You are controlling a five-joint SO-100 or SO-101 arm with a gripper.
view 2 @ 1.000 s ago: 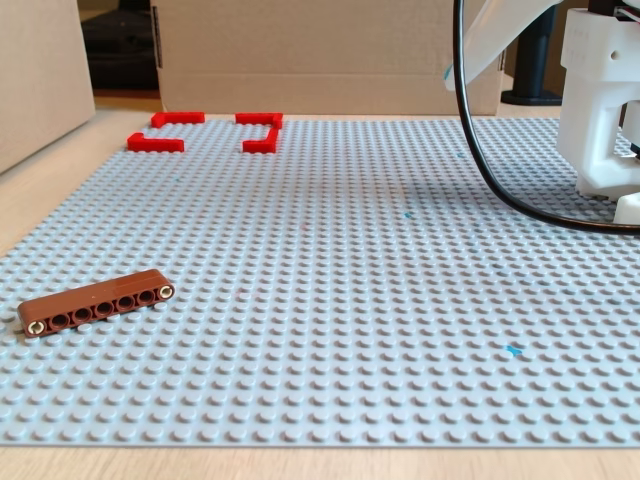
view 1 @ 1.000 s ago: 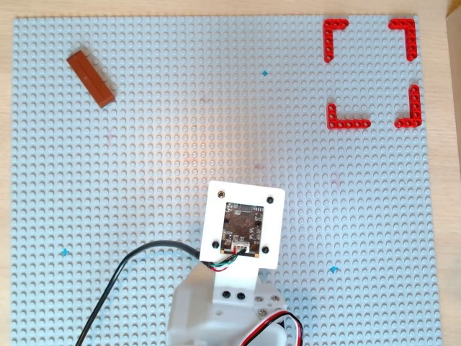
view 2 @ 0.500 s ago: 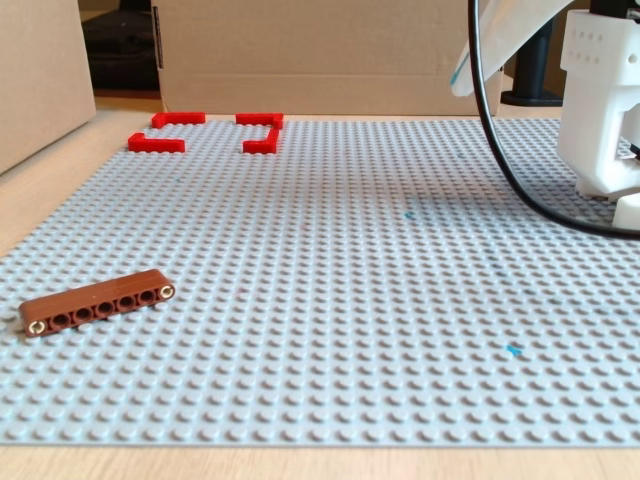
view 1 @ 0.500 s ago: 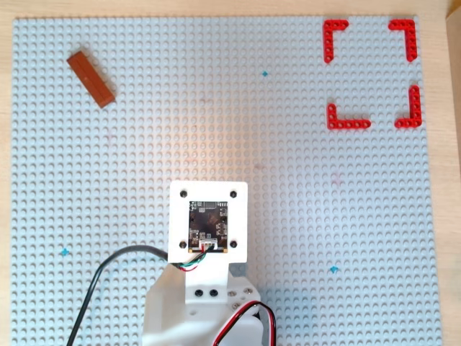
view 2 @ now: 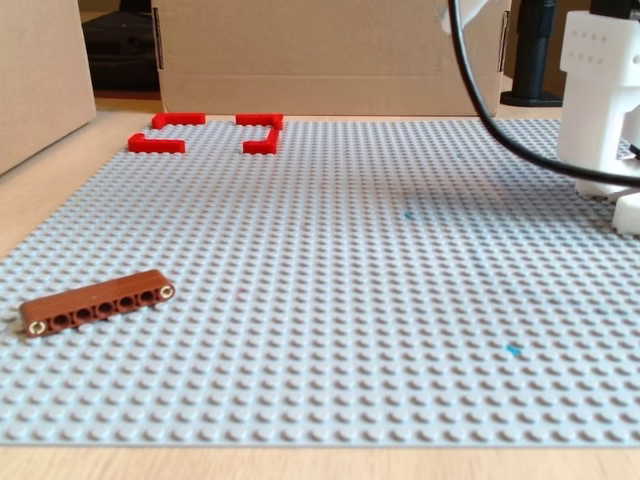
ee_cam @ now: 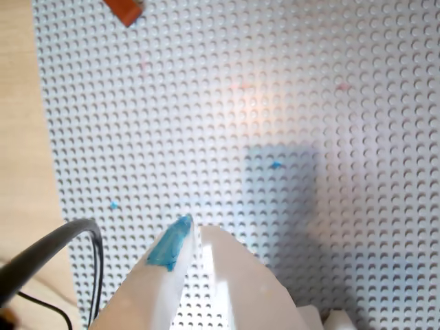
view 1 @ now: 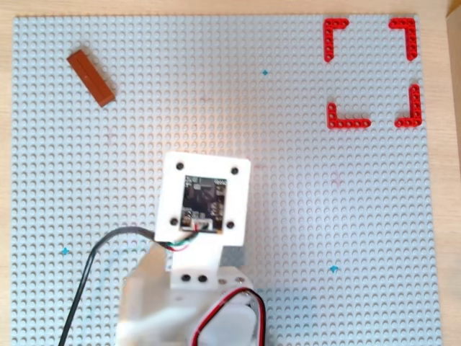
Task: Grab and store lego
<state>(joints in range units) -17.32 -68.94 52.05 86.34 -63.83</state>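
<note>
Lego (view 1: 91, 77) lying flat and skewed near the far-left corner of the grey baseplate (view 1: 302, 216) in the overhead view, well apart from the four red corner pieces (view 1: 371, 72) at far right. Gripper (ee_cam: 196, 227) hanging over the near-middle studs, fingers together and empty in the wrist view. Likely trouble: jaws not turned to match the brick's slant, nudging or spinning it aside; shallow grip letting it slip.

Reddish-brown lego (view 1: 91, 77); grey studded baseplate (view 1: 288, 216); red corner pieces (view 1: 334, 37); white claw (ee_cam: 194, 230), blue-smeared.
</note>
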